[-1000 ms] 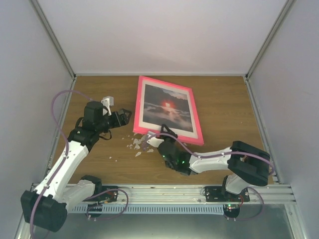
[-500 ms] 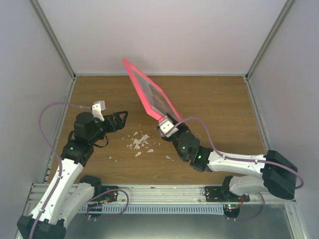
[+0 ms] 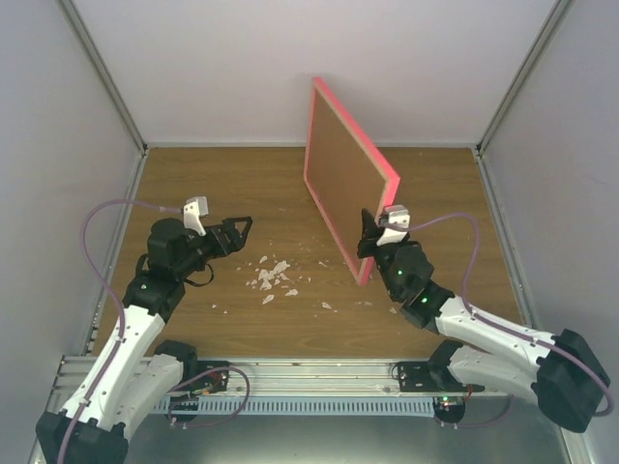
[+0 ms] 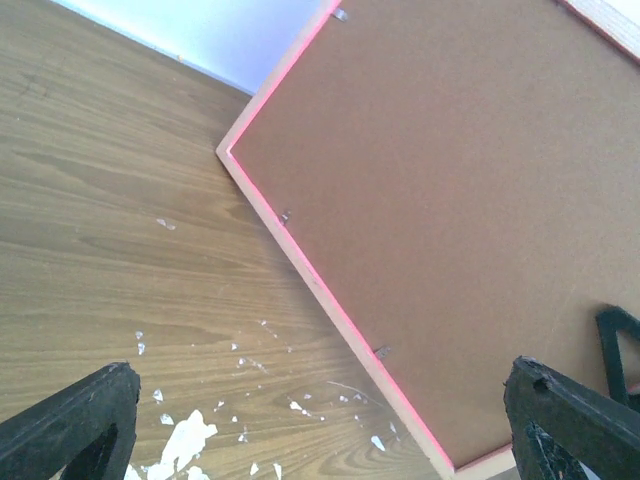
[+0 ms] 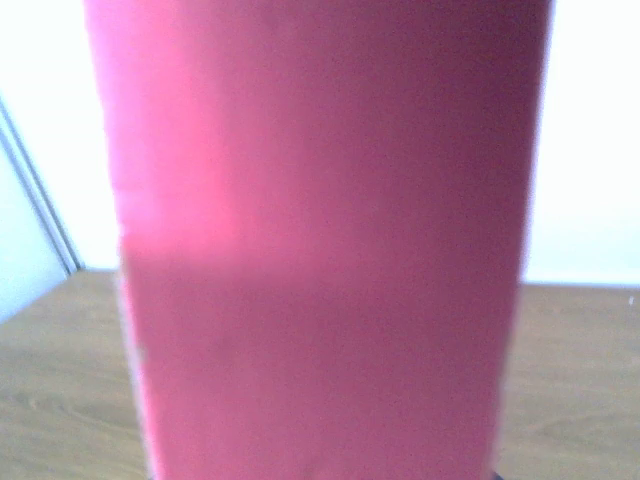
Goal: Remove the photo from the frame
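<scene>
The pink frame (image 3: 350, 189) is held upright above the middle of the table, its brown back board turned toward the left arm. The photo is hidden on the far side. My right gripper (image 3: 367, 244) is shut on the frame's near upright edge. In the right wrist view the frame's pink edge (image 5: 320, 250) fills the picture and hides the fingers. My left gripper (image 3: 242, 228) is open and empty, left of the frame and apart from it. The left wrist view shows the back board (image 4: 450, 190) with its pale pink rim between the open fingertips (image 4: 85, 410).
Small metal clips (image 4: 285, 216) sit along the back board's rim. White scraps (image 3: 271, 275) lie on the wooden table between the arms, also in the left wrist view (image 4: 185, 440). White enclosure walls stand at the back and both sides.
The right gripper has lifted the frame from lying face up to being held upright and turned it, so the brown back now shows. The right arm swung right. The left arm drew back slightly.
</scene>
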{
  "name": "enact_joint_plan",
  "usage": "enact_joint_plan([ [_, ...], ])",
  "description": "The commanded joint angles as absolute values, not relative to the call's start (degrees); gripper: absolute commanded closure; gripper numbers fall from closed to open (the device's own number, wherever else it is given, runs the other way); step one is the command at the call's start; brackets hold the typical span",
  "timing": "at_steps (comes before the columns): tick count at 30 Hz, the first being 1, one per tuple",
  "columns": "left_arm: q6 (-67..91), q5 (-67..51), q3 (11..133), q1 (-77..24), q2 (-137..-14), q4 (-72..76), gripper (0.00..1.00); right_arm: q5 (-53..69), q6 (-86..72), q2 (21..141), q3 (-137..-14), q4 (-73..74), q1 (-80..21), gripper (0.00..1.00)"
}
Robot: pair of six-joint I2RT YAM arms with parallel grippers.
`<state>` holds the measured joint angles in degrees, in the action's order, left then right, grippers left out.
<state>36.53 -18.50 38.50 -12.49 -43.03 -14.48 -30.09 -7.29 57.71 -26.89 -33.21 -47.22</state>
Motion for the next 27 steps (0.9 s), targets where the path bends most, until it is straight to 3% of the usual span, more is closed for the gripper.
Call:
enact_joint_plan([
  [1,38.1,-20.2,37.4,-12.2,-43.7,-10.6,0.01,-29.5,-30.1,54.1,-27.0,-35.4,-44.1,0.99],
  [16,38.4,-24.5,35.2,-12.2,-51.2,-9.9,0.01,-33.4,-83.0,57.1,-21.4,-12.3,-41.2,0.99],
  [24,38.3,-24.9,33.5,-12.3,-52.5,-8.9,0.01,-30.3,-94.4,60.4,-15.2,-17.7,-41.2,0.99],
  [27,38.3,-25.0,33.1,-12.3,-53.0,-8.5,0.01,-28.5,-95.8,63.1,-15.0,-18.4,-41.2,0.95],
])
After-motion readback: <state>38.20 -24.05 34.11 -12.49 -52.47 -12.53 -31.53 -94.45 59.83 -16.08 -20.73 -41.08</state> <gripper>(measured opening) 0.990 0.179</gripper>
